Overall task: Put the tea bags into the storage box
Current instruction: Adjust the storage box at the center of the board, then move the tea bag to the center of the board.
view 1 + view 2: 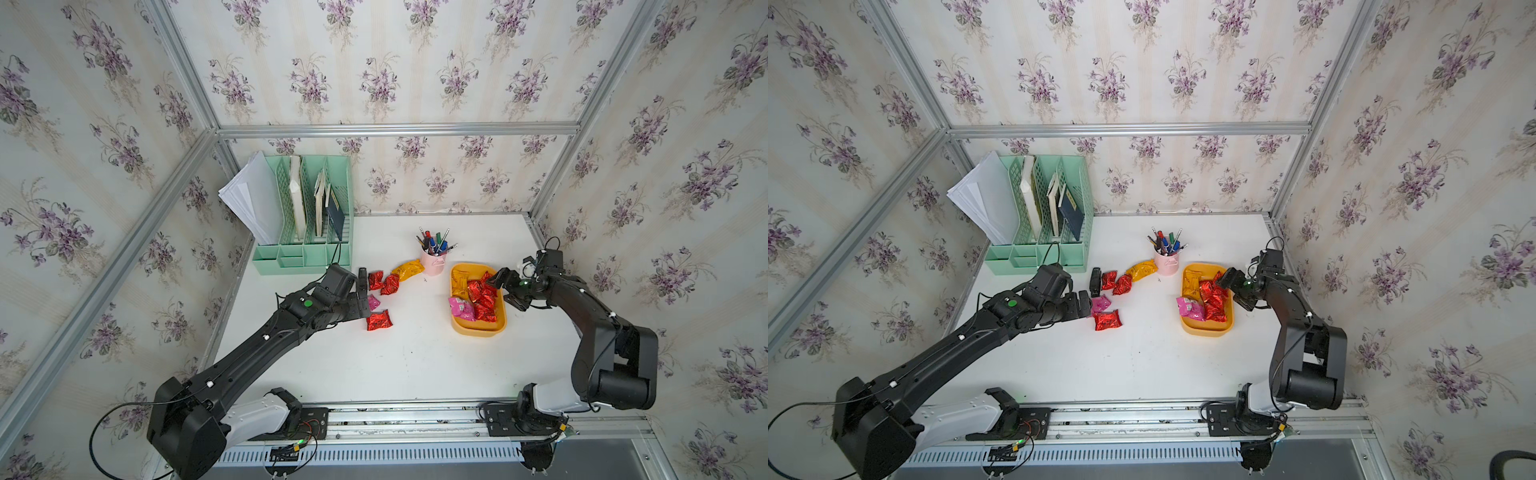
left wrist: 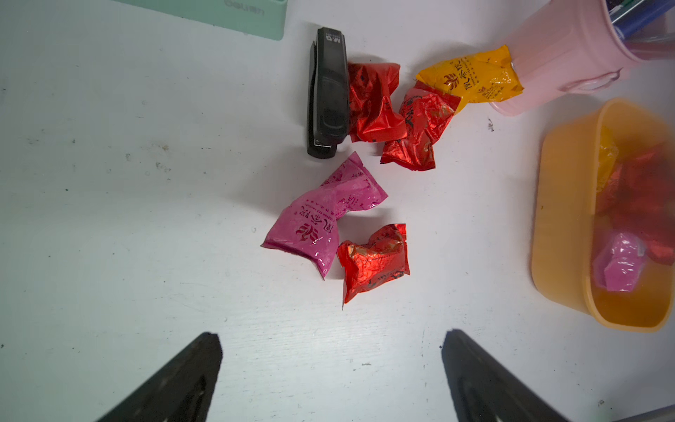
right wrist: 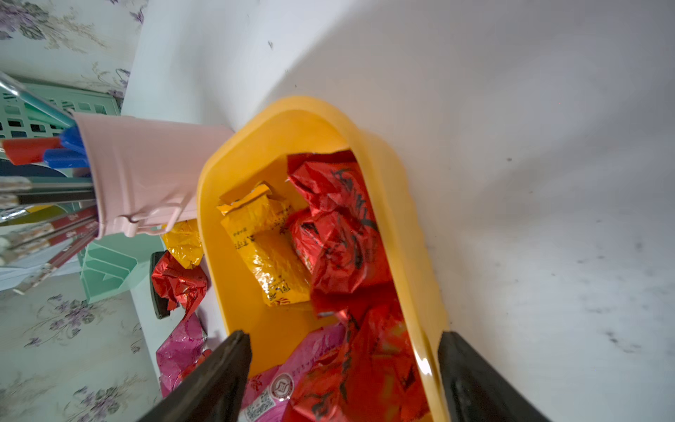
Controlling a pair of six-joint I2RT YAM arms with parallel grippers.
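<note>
My right pincer (image 3: pixel 343 350) hangs with its jaws apart and nothing between them. It is above the shallow yellow-orange plastic storage box (image 3: pixel 255 120), reaching in from the box's 3 o'clock as the top views read. Beneath it, inside the walls, lie heaped red foil packets (image 3: pixel 339 234), a yellow foil packet (image 3: pixel 266 255) and a pink foil packet (image 3: pixel 292 369).

My left pincer (image 2: pixel 330 338) is also spread and empty, over the white counter (image 1: pixel 415 361) at the box's 9 o'clock. A loose pink packet (image 2: pixel 321 215) and a crumpled red packet (image 2: pixel 376 259) lie just ahead of it, touching or nearly so. Toward 1 o'clock of that pincer sit two more red packets (image 2: pixel 372 100), one against the black stapler (image 2: pixel 327 91). Beyond them a loose yellow packet (image 2: pixel 471 78) leans on the pink pen cup (image 2: pixel 569 58).

As I judge it, closing on the loose pink packet could drag its red neighbour along. The foil looks slick and puffy, so a shallow pinch may slip off. Pulling the red packet beside the stapler may shift the stapler, and tugging the loose yellow packet may rock the cup. The red heap rides near the low 3 o'clock wall, so another drop there could spill over.

I cannot count the heap because its packets overlap. My left arm covers part of the loose pink packet in the top views. The box is blurred in the left wrist view.
</note>
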